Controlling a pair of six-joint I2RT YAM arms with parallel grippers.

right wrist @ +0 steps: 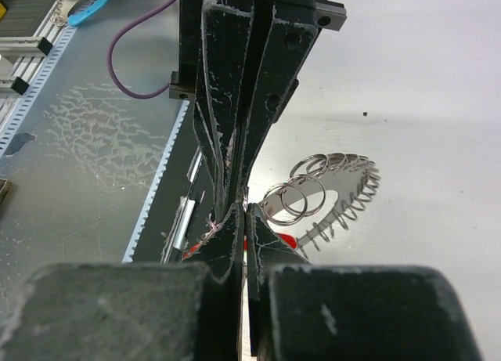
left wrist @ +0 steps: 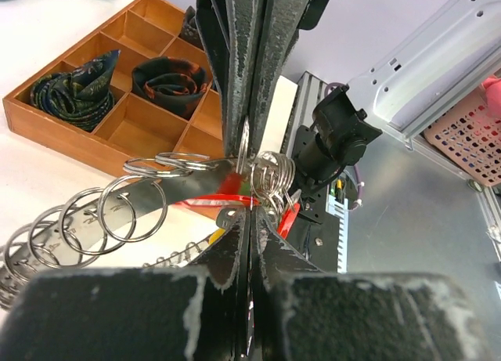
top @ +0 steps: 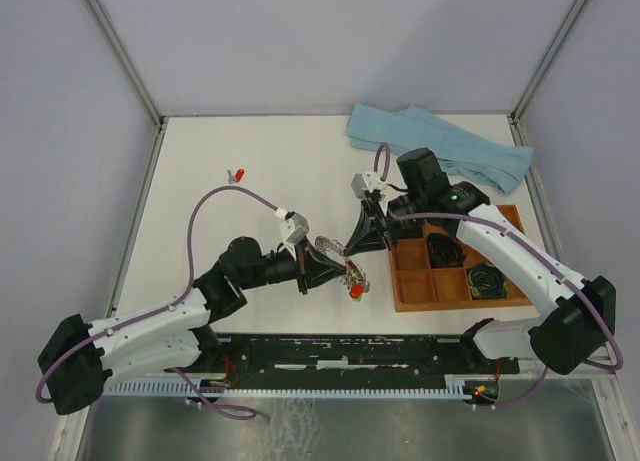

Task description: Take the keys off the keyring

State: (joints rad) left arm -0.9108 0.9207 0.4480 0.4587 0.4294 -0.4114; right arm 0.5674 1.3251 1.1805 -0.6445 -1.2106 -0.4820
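The silvery keyring (top: 329,248) is held up between both grippers just left of the tray. Its fringe of small loops shows in the left wrist view (left wrist: 102,220) and the right wrist view (right wrist: 333,181). Red keys (left wrist: 288,218) hang from the loops by the fingertips, and one shows as a red dot (top: 355,292) below the ring. My left gripper (left wrist: 250,214) is shut, pinching a loop at the ring's edge beside the red keys. My right gripper (right wrist: 241,212) comes in from the opposite side, also shut on a thin loop, tip to tip with the left.
A wooden compartment tray (top: 410,281) lies right of the grippers, with dark coiled bundles (top: 443,249) in it. A blue cloth (top: 440,146) lies at the back right. One loose red key (top: 237,175) rests on the table at the back left.
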